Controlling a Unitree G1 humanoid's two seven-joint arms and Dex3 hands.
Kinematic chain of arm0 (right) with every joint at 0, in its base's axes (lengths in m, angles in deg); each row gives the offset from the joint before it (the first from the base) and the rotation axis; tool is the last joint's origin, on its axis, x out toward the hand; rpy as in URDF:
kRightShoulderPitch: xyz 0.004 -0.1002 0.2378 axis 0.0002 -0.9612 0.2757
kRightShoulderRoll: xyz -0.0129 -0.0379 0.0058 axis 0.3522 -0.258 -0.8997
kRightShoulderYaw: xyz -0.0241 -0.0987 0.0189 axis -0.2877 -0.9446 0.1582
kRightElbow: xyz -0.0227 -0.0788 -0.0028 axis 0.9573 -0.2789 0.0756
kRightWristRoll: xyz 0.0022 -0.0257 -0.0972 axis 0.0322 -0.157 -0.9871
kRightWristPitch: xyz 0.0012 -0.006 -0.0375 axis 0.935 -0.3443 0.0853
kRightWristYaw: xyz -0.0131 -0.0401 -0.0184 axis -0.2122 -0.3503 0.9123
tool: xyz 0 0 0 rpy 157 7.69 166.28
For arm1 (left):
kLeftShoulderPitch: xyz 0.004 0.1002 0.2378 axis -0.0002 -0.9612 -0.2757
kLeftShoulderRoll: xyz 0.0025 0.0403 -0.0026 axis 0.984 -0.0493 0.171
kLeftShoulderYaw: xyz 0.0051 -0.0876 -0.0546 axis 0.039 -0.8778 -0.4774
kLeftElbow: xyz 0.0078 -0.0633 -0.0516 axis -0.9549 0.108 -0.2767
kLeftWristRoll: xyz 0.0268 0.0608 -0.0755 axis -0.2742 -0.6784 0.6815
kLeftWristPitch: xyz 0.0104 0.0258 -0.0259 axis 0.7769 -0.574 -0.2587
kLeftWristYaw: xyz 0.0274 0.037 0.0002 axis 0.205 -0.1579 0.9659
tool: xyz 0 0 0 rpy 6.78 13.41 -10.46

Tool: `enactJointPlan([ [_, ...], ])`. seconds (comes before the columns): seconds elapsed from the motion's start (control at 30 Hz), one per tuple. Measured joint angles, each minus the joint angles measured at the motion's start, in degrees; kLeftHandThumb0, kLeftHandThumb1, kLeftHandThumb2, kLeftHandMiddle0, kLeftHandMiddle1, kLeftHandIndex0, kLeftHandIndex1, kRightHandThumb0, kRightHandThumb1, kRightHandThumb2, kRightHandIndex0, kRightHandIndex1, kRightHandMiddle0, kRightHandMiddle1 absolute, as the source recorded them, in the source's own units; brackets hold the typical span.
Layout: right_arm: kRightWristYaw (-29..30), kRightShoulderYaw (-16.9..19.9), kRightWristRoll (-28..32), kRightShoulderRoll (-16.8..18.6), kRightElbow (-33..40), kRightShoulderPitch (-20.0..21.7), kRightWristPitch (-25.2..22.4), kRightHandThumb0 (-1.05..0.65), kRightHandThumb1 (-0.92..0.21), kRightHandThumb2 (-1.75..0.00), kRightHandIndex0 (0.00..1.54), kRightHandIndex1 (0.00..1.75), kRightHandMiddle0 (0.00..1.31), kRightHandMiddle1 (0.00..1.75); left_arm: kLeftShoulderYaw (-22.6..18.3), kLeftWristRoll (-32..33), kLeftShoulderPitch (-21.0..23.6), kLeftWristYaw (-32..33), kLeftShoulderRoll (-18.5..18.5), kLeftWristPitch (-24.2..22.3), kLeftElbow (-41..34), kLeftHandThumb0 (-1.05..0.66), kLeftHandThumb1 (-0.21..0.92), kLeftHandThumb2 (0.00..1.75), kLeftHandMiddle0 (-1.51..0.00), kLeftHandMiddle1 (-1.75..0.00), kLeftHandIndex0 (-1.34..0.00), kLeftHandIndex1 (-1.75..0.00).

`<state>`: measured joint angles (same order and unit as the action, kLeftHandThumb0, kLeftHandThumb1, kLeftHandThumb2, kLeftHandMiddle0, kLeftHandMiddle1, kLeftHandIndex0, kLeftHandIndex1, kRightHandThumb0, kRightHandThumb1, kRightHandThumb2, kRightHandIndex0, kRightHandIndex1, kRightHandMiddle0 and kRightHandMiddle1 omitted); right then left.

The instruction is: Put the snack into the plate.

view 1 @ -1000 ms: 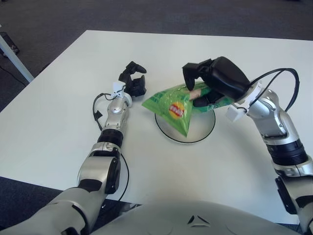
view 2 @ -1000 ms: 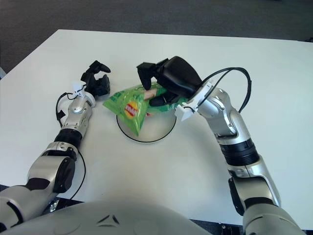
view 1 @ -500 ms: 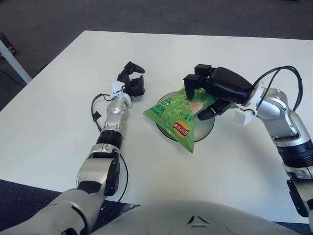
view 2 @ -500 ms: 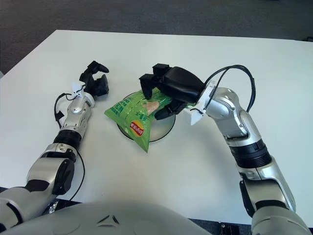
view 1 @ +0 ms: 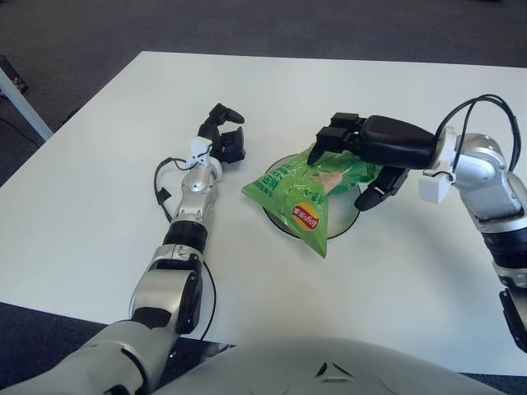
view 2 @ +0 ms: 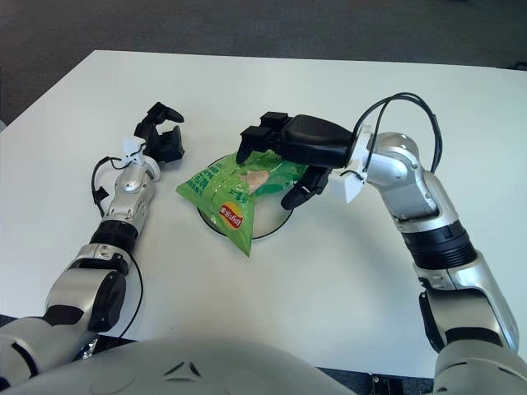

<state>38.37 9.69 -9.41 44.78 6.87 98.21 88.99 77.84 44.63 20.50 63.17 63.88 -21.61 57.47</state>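
The green snack bag lies across the white plate near the middle of the desk. It covers most of the plate and its near corner, the one below the red and yellow logo, hangs past the plate's near rim onto the desk. A curve of the plate's dark-edged rim shows to the right of and behind the bag.

The right robot hand hovers low over the far right part of the bag. Its fingers are spread wide and grip nothing: the upper fingers reach over the bag's far edge, and the thumb points down toward the plate's right rim, just beside the bag. Whether the upper fingertips touch the bag cannot be told.

The left robot hand is held just above the desk to the left of the plate, near the bag's left corner but apart from it, its fingers loosely curled and holding nothing.
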Motion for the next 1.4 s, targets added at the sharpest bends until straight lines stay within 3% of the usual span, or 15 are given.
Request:
enactJointPlan([
  [0.23, -8.44, 2.99, 10.04, -4.36, -2.19, 3.14, -6.46, -0.77, -0.56, -0.60, 0.06, 0.03, 0.00, 0.45, -0.08, 0.57, 0.63, -2.55, 0.48, 0.32, 1.40, -0.44, 0.44, 1.16, -1.26, -1.75, -0.52, -1.75],
  [0.43, -10.71, 9.66, 16.94, -7.44, -4.87, 4.30, -13.88, -0.79, -0.56, -0.57, 0.11, 0.04, 0.00, 0.46, -0.41, 1.66, 1.06, -3.78, 0.51, 0.96, 2.53, -0.43, 0.48, 1.12, -1.26, -1.75, -0.49, -1.75],
  [0.7, -11.55, 13.67, 18.27, -10.75, -12.55, 7.94, -27.34, -0.89, -0.62, -0.50, 0.08, 0.01, 0.00, 0.30, -0.70, 2.41, 1.46, -4.74, 0.78, 1.76, 3.78, -0.43, 0.49, 1.10, -1.25, -1.75, -0.48, -1.75],
  [0.87, -10.41, 13.57, 15.35, -10.62, -16.75, 9.92, -27.07, -0.93, -0.66, -0.44, 0.06, 0.00, 0.00, 0.20, -0.79, 2.40, 1.87, -4.80, 1.03, 2.15, 4.68, -0.43, 0.49, 1.10, -1.25, -1.75, -0.48, -1.75],
  [1.13, -6.00, 14.35, 11.27, -9.79, -20.77, 9.23, -19.76, -1.00, -0.72, -0.35, 0.10, 0.02, 0.00, 0.28, -0.90, 2.40, 2.36, -5.26, 1.22, 2.99, 5.48, -0.43, 0.48, 1.12, -1.25, -1.75, -0.49, -1.75],
  [1.4, 6.76, 16.91, 4.72, -7.68, -23.66, 5.28, -14.39, -0.94, -0.76, -0.26, 0.19, 0.04, 0.00, 0.48, -0.91, 2.37, 2.52, -5.26, 1.21, 3.28, 5.90, -0.43, 0.48, 1.12, -1.25, -1.75, -0.49, -1.75],
])
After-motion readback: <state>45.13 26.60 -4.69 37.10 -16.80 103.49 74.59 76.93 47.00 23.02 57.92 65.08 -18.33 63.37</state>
